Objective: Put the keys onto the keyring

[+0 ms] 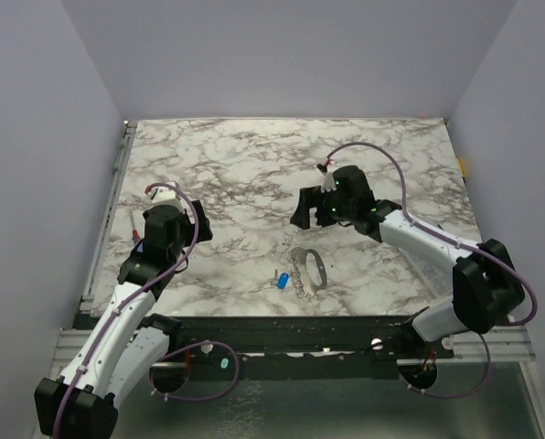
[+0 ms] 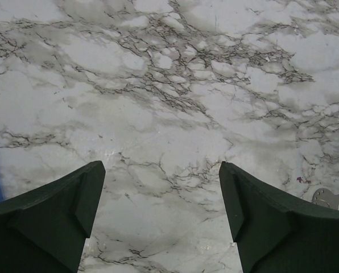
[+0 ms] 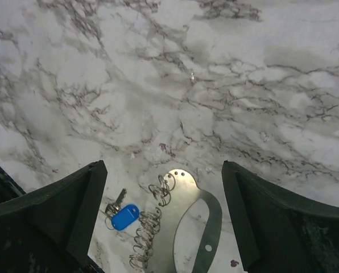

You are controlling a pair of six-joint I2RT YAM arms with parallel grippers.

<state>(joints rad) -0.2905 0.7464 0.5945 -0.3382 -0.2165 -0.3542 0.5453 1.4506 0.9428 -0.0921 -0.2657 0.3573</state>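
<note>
Marble table [image 1: 218, 155], grey-veined, carries everything. At its left edge, beside the left arm [image 1: 126, 302], lies what is probably a screwdriver [image 1: 135, 235], blue and red, though the arm hides most of it. The left gripper [image 2: 159, 182] hovers over bare marble with its 2 fingers spread wide and nothing between them. Only a scrap of silvery metal shows at the right edge of its wrist view, so the work lies off to its right, well apart.

Next come the keys [image 3: 123, 216]: 1 with a bright blue head and a small silvery one touching it, lying flat just left of the keyring [image 3: 186, 196]. The keyring is a flat silvery loop with a run of coiled wire along its left side. Keys and coil nearly touch, but I cannot tell whether any key is threaded on. In the top view the cluster sits closer to the table's front edge than either gripper, its long axis running far to near.

The right gripper [image 3: 164, 164] is clearly the nearer. Its fingers are spread, holding nothing, and the cluster lies just on the near side of its tips, centred between them in the wrist view. I judge the task to be at its start: the right gripper would need to draw back toward its base and descend, taking the loop across its narrow width.
</note>
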